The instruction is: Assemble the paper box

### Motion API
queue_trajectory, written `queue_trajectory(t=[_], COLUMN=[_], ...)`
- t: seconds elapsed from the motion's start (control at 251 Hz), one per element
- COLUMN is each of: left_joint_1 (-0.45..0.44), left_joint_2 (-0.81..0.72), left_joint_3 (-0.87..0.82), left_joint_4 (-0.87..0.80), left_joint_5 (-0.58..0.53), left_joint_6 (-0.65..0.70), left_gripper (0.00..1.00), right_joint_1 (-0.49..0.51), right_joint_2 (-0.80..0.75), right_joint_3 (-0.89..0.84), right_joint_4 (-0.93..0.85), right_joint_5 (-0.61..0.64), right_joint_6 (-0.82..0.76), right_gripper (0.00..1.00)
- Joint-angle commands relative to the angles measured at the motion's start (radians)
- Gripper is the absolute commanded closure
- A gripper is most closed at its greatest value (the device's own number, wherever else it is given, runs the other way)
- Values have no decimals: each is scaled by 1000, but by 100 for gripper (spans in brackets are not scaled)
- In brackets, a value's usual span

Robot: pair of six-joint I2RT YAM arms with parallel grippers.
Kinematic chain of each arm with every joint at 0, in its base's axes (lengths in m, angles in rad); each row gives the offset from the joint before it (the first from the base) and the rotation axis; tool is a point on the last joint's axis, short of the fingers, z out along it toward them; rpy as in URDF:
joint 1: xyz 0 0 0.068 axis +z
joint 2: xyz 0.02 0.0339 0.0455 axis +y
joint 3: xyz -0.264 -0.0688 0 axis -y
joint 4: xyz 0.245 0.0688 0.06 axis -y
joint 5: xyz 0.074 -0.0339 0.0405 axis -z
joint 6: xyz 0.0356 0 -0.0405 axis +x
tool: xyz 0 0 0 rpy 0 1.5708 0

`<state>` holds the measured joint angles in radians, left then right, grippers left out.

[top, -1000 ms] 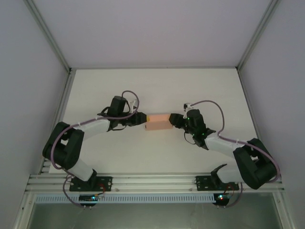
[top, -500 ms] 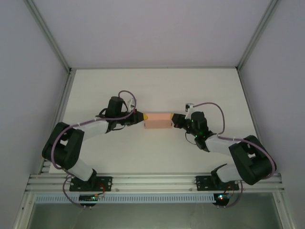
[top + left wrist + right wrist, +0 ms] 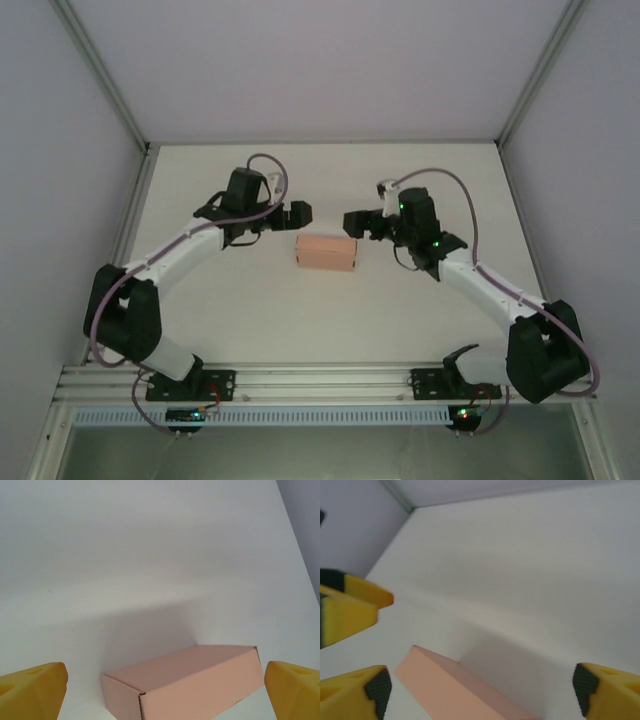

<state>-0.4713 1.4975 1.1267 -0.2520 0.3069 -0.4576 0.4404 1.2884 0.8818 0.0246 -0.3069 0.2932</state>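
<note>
The paper box (image 3: 327,252) is a closed salmon-pink rectangular box lying flat on the white table, with nothing touching it. My left gripper (image 3: 295,215) hangs open just behind the box's left end. My right gripper (image 3: 355,222) hangs open just behind its right end. In the left wrist view the paper box (image 3: 190,680) lies below and between the wide-apart yellow fingertips of the left gripper (image 3: 162,692). The right wrist view has the paper box (image 3: 450,692) low in the frame, under the open right gripper (image 3: 480,692), with the left gripper's yellow fingers (image 3: 355,600) at the left edge.
The white table (image 3: 320,180) is framed by grey walls and an aluminium rail (image 3: 320,380) along the near edge, where both arm bases are bolted. Bare tabletop surrounds the box on all sides.
Both grippers, earlier shut against the two ends of the box, have opened wide and pulled up and back. The box now rests free, in about the same place and turned a little.
</note>
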Motion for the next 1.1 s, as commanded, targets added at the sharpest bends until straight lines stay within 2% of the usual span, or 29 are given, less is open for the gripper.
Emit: queue_trajectory(t=[0.0, 0.048, 0.088, 0.196, 0.347, 0.471, 0.575, 0.75, 0.81, 0.934, 1.022, 1.098], left_joint_1=[7, 21, 37, 82, 142, 174, 184, 190, 189, 189, 189, 189], left_joint_2=[-68, -88, -105, -162, -250, -312, -354, -408, -424, -462, -488, -510], left_joint_3=[28, 18, 2, -67, -188, -245, -271, -293, -299, -310, -324, -339], left_joint_4=[-125, -146, -161, -185, -183, -208, -226, -225, -228, -236, -236, -232], left_joint_5=[-188, -246, -280, -345, -367, -387, -406, -409, -409, -413, -406, -412], left_joint_6=[77, 81, 82, 58, 24, 14, 13, 16, 16, 13, 10, -1], left_gripper=[1, 0, 1, 0, 0, 0, 1, 0, 1, 0, 0, 0], right_joint_1=[14, 45, 76, 152, 187, 228, 267, 280, 289, 318, 348, 372], right_joint_2=[61, 101, 133, 235, 399, 533, 603, 648, 659, 654, 618, 576], right_joint_3=[133, 193, 237, 328, 504, 635, 684, 720, 721, 677, 612, 514], right_joint_4=[-256, -389, -492, -616, -721, -852, -865, -874, -853, -728, -633, -467], right_joint_5=[-246, -261, -222, -66, 23, 152, 301, 341, 388, 559, 642, 726], right_joint_6=[-462, -662, -831, -1090, -1150, -1198, -1194, -1189, -1188, -1149, -1162, -1235], right_gripper=[1, 1, 0, 1, 1, 12, 19, 35, 40, 59, 60, 61])
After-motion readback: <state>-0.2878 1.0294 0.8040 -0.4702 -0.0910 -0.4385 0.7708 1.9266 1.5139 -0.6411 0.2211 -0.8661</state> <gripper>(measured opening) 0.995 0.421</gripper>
